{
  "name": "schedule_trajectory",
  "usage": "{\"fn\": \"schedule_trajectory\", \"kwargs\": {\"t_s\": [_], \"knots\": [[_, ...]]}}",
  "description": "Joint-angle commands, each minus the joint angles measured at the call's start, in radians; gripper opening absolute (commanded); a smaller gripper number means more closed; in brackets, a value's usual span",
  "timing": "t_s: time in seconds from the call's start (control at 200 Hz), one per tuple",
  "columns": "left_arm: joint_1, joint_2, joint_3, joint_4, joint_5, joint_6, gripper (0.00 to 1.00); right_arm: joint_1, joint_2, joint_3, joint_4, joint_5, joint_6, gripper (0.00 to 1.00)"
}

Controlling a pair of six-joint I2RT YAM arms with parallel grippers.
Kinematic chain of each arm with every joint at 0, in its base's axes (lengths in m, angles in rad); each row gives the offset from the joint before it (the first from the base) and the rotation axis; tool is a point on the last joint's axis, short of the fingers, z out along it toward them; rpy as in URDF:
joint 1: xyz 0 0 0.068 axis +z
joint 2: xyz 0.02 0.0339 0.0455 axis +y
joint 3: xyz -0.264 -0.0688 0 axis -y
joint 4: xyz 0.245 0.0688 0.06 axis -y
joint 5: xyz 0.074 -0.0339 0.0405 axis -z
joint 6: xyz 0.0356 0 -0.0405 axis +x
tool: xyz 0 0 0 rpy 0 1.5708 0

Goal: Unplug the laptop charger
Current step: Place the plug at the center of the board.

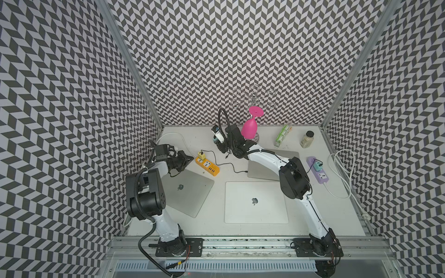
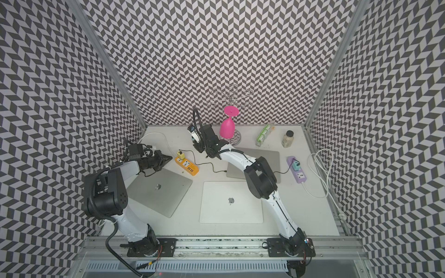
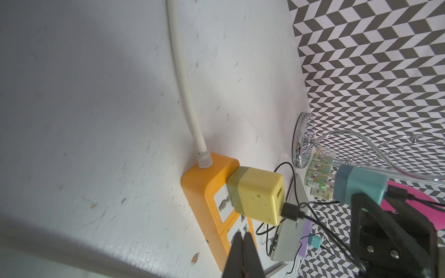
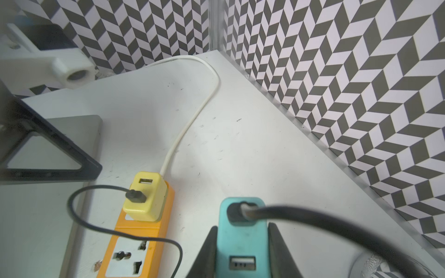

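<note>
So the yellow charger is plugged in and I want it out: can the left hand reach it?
Probably yes. The left hand sits shut over the orange power strip, right beside the yellow charger, nothing between them; it would need to open first.

Scuffed white counter [image 1: 216, 226]; flat on it: laptop [image 1: 256, 202], second laptop [image 1: 190, 190], third laptop [image 1: 262, 168], orange power strip [image 1: 207, 166], purple power strip [image 1: 317, 169], jar [image 1: 307, 139], carton [image 1: 283, 136].
</note>
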Motion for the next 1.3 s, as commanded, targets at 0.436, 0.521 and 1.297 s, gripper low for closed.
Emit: {"fn": "schedule_trajectory", "kwargs": {"t_s": [0.436, 0.521, 1.297], "knots": [[-0.001, -0.044, -0.028, 0.008, 0.0, 0.01, 0.0, -0.03, 0.137, 0.086, -0.042, -0.279, 0.106, 0.02], [-0.001, -0.041, -0.028, 0.009, -0.001, 0.01, 0.0, -0.03, 0.152, 0.099, -0.049, -0.296, 0.116, 0.02], [-0.001, -0.04, -0.034, 0.003, -0.003, 0.019, 0.0, -0.041, 0.21, 0.109, -0.051, -0.365, 0.203, 0.17]]}}
